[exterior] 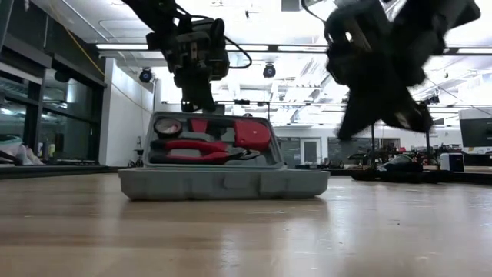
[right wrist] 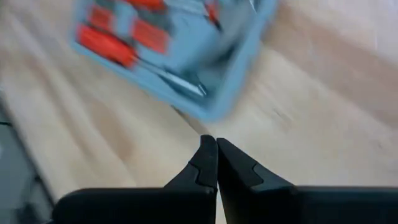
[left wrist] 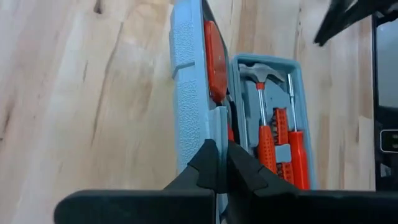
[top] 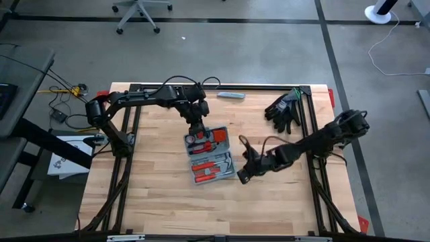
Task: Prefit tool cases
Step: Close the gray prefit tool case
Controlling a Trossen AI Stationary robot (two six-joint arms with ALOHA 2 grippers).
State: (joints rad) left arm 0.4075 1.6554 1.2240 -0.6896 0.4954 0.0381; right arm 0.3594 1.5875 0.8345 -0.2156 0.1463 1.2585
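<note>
The grey-blue tool case (top: 209,156) lies open in the middle of the table, with red-handled tools in its recesses. Its near half (exterior: 223,183) lies flat on the wood. Its far half (exterior: 211,140) stands raised, tilted on the hinge. My left gripper (left wrist: 219,149) is shut on the top edge of that raised half. My right gripper (top: 243,176) is shut and hangs above the table just right of the case's near right corner, touching nothing. It also shows in the right wrist view (right wrist: 216,144). My left gripper pinches the free long edge of the raised half (left wrist: 219,121), about midway along it, between its two fingers (left wrist: 205,163). The fingers come slanting down from the far side and lie across the edge. The held half stands tilted up; the other half rests on the table.
A pair of black gloves (top: 283,107) lies at the far right of the table, and a slim grey bar (top: 231,95) at the far edge. Black frame rails (top: 126,154) run along the table's left and right sides. Bare wood lies near the front edge.
</note>
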